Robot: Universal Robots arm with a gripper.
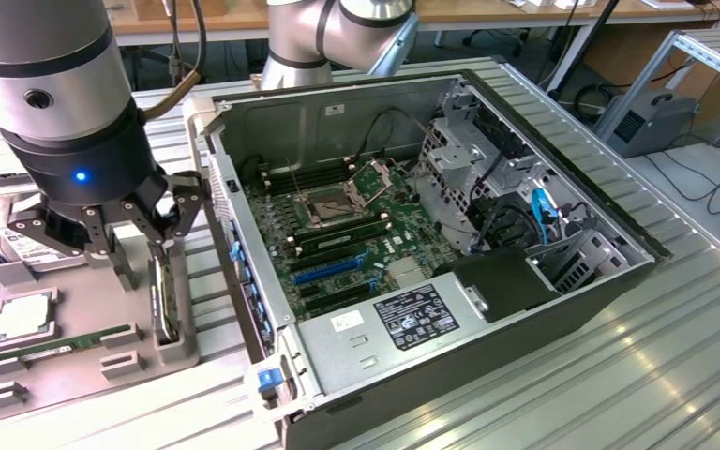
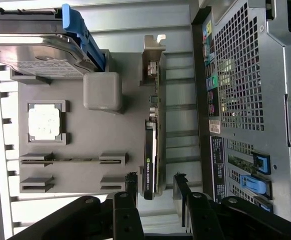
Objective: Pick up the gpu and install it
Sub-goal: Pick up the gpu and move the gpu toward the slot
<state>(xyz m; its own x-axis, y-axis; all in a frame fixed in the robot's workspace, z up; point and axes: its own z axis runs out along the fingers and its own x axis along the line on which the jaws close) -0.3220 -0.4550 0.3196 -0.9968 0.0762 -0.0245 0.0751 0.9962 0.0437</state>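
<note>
This looks like a robotics lab or test workshop. An open grey metal desktop computer case (image 1: 335, 122), its motherboard exposed, lies on a ribbed aluminium workbench (image 1: 610, 375). Just beside the case are a silver-and-black robot arm (image 1: 60, 103) and a grey moulded fixture tray (image 1: 147, 352) holding loose computer parts. Beyond the case are wood-topped desks (image 1: 229, 17), a bare aluminium-profile frame (image 1: 711, 47) and black cables (image 1: 711, 192) trailing on the floor.

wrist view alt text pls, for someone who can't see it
The open gripper straddles one end of the gpu, a dark card standing on edge in a grey parts tray, without gripping it. The tray also holds a hard drive and a processor chip; the computer case stands beside it.
</note>
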